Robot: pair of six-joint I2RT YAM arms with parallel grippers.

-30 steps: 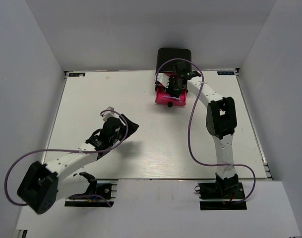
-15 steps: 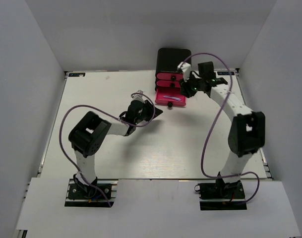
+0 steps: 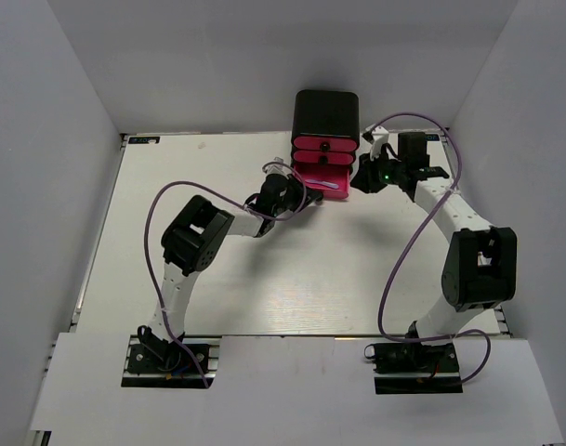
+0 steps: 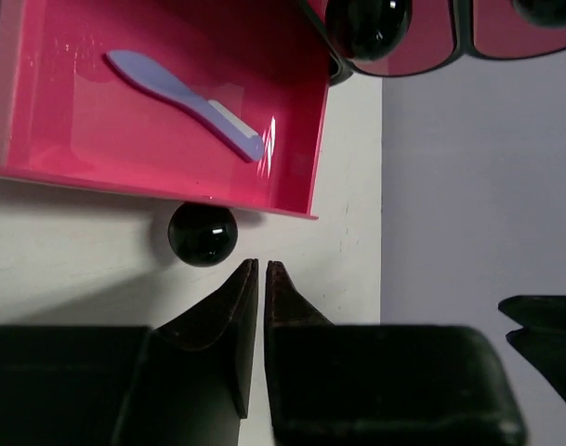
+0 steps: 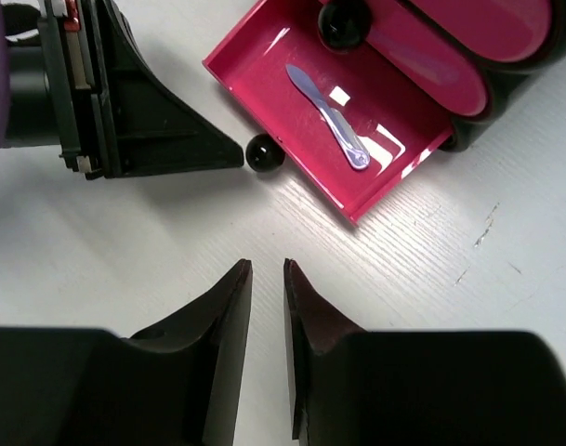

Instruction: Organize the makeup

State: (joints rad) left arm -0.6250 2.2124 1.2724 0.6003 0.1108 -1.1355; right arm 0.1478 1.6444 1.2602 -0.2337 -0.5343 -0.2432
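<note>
A black box point(image 3: 326, 111) stands at the far edge of the white table point(image 3: 264, 279). Its two upper drawers point(image 3: 325, 150) are pushed in and its bottom drawer point(image 4: 97, 139), bright pink, is pulled out toward the arms. The thin purple stick point(image 4: 185, 93) lies loose and slantwise on the floor of that open drawer, with nothing else beside it. The drawer's round black knob point(image 4: 202, 232) juts from its front wall over the table.

The left gripper point(image 4: 257, 269) sits low in front of the drawer, its tips just beside the knob. From the right wrist view the tip looks to be touching the knob, though the angle is too poor to be sure. Its jaws are pressed nearly together with only a hairline slit between them, and they pinch nothing.

The right gripper point(image 5: 266, 269) hangs above bare table near the drawer's right corner, apart from it. Its jaws stand slightly parted with a narrow gap between them, empty.
</note>
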